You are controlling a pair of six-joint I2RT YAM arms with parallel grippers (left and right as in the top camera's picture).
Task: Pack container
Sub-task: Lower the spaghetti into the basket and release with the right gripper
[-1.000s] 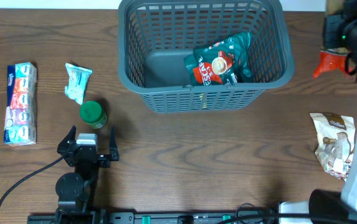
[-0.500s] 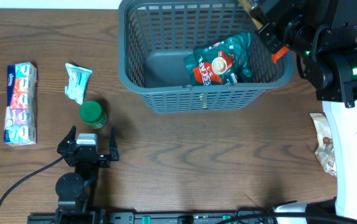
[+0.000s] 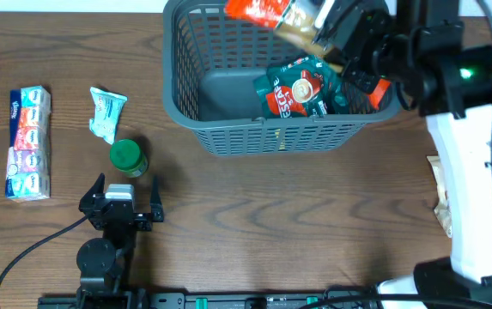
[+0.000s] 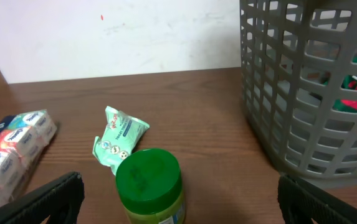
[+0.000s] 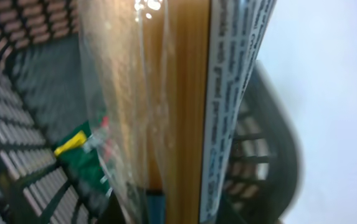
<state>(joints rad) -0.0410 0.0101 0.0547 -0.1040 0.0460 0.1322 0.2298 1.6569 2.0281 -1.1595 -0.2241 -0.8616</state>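
Note:
The container (image 3: 271,136) is a large grey slotted basket at the back middle of the table, also in the left wrist view (image 4: 309,93) and right wrist view (image 5: 22,124). A green coffee bag (image 3: 301,86) lies inside it. My right gripper (image 3: 336,30) is shut on a long clear packet of spaghetti with a red end (image 3: 284,19), held tilted above the container's far right part. The spaghetti packet (image 5: 184,106) fills the right wrist view and hides the fingers. My left gripper (image 3: 127,183) stands open near the front left, just short of a green-lidded jar (image 4: 148,186).
A green-lidded jar (image 3: 128,157) stands left of the container, with a small teal packet (image 3: 106,113) behind it. A multipack of tissues (image 3: 28,142) lies at the far left. A beige bag (image 3: 439,184) lies at the right edge, partly behind the right arm.
My right arm has swung left from the table's right edge to above the container, carrying the spaghetti packet. The left arm has not moved.

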